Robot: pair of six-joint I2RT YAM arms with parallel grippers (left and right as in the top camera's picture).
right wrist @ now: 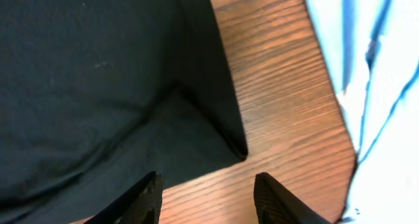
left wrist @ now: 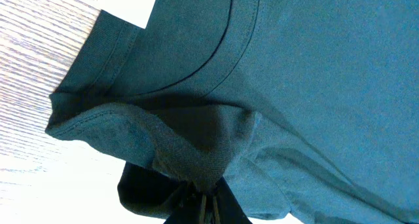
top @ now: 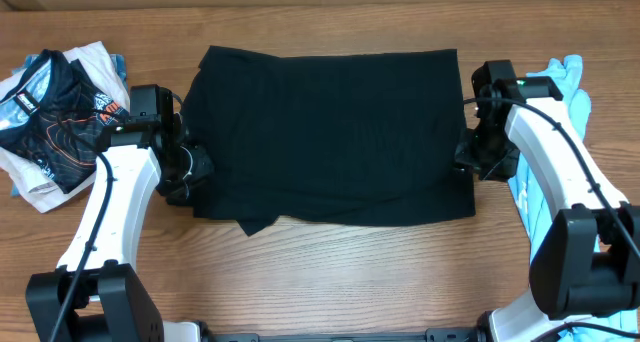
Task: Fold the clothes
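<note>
Two grippers are flanking the black T-shirt (top: 330,132). The left gripper (left wrist: 201,205) is pinching its bunched fabric; the right gripper (right wrist: 206,196) is hovering, fingers apart.

Nothing legible anywhere. White and reddish lettering on the dark jersey (top: 50,107) at the table's left, too small to read. White tag (left wrist: 131,4) by the black tee (left wrist: 314,86) collar, blank as seen.
</note>
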